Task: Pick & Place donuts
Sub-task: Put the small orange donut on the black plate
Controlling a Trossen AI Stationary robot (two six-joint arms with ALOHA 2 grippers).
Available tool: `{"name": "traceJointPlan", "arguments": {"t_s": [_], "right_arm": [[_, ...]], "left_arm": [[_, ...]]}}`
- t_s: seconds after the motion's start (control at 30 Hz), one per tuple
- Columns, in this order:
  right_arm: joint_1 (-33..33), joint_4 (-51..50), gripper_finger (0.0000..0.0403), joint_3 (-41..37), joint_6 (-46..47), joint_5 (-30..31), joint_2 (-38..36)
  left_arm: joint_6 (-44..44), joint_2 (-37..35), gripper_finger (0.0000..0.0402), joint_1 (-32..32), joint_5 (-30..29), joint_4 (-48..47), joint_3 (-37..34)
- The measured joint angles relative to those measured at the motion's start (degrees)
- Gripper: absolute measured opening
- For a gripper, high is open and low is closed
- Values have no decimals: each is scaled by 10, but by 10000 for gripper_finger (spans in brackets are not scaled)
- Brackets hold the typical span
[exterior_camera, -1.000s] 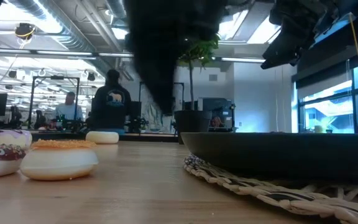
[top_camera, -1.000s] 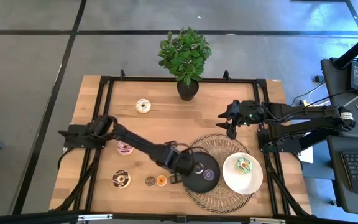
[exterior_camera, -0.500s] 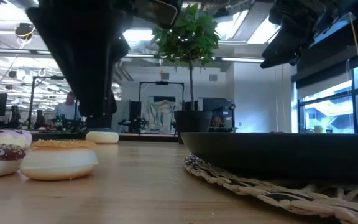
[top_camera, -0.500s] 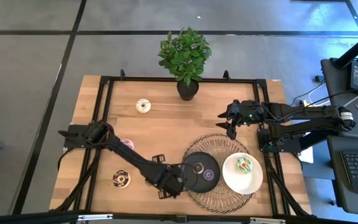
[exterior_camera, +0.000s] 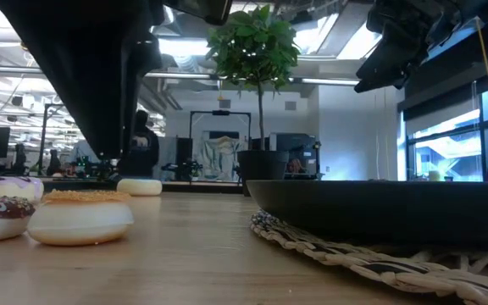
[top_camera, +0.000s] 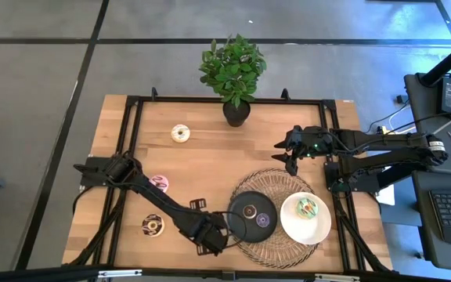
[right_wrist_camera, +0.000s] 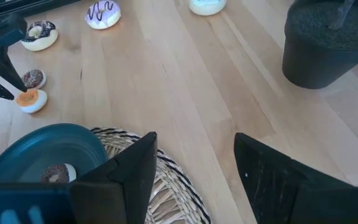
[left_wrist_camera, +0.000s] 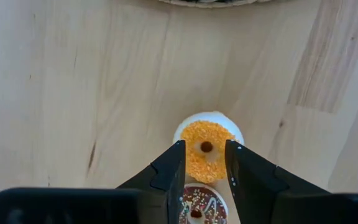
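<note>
My left gripper (left_wrist_camera: 204, 144) is open and points down over the orange mini donut (left_wrist_camera: 205, 149), both fingertips still above it. The dark brown sprinkled mini donut (left_wrist_camera: 194, 208) lies right beside it. The arm hides both in the high view. The brown (top_camera: 249, 210) and purple (top_camera: 263, 220) mini donuts lie on the black plate (top_camera: 237, 205). The green donut (top_camera: 308, 207) lies on the white plate (top_camera: 292, 225). The white (top_camera: 180, 133), pink (top_camera: 159, 182) and chocolate (top_camera: 153, 225) donuts lie on the table. My right gripper (top_camera: 290, 153) hangs open beyond the mat.
Both plates sit on a round woven mat (top_camera: 280, 177) at the table's near right. A potted plant (top_camera: 236, 110) stands at the far edge. Bare wood lies between the white donut and the mat. People and desks show in the room behind the table.
My left gripper has swung from over the black plate toward the table's near left and now stands over the orange mini donut. The brown mini donut on the black plate, beside the gripper a second ago, now lies clear of it. The arm now covers the two mini donuts on the table.
</note>
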Motion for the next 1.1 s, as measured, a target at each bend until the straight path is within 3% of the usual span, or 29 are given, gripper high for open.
{"name": "traceJointPlan", "arguments": {"t_s": [0.8,1.1], "right_arm": [[0,0,214,0,-2,0,0],[0,2,214,0,-2,1,0]], "left_arm": [[-37,0,52,2,-44,-66,-7],[-20,-63,29,3,-58,46,-106]]}}
